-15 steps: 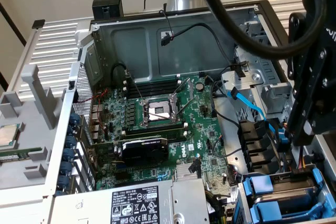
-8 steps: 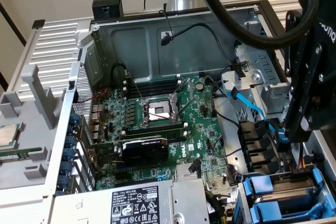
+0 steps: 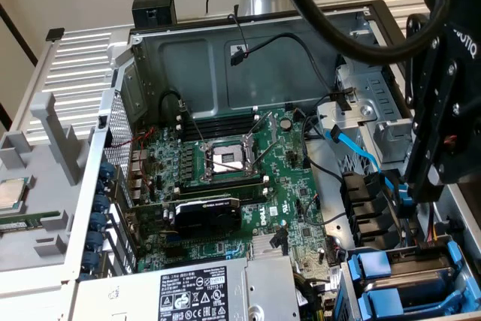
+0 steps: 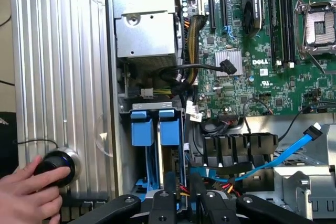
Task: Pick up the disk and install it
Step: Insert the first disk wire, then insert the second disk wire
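Disk point(image 3: 412, 279) sits in the drive bay point(image 3: 460, 259) at the near corner of the case point(image 3: 248, 58), on the exterior view's right. We see its grey body lying flat between blue carriers point(image 3: 373, 264). In the wrist view the two blue carrier ends point(image 4: 169, 127) stand side by side in the bay, just beside the power supply point(image 4: 146, 30). The gripper point(image 3: 417, 189) hangs above the bay, a little farther back than the disk, near a light blue cable point(image 3: 361, 157) that runs across the black connectors point(image 3: 362, 199). We cannot tell how wide the claw stands, nor whether it has hold of anything; in the wrist view the gripper point(image 4: 184, 205) is close over the bay. To the exterior view's left of the bay lies the green motherboard point(image 3: 289, 208) with its bare socket point(image 3: 227, 159). Outside the case, a hand point(image 4: 26, 190) rests on a black knob point(image 4: 52, 164) on the ribbed panel point(image 4: 63, 77).
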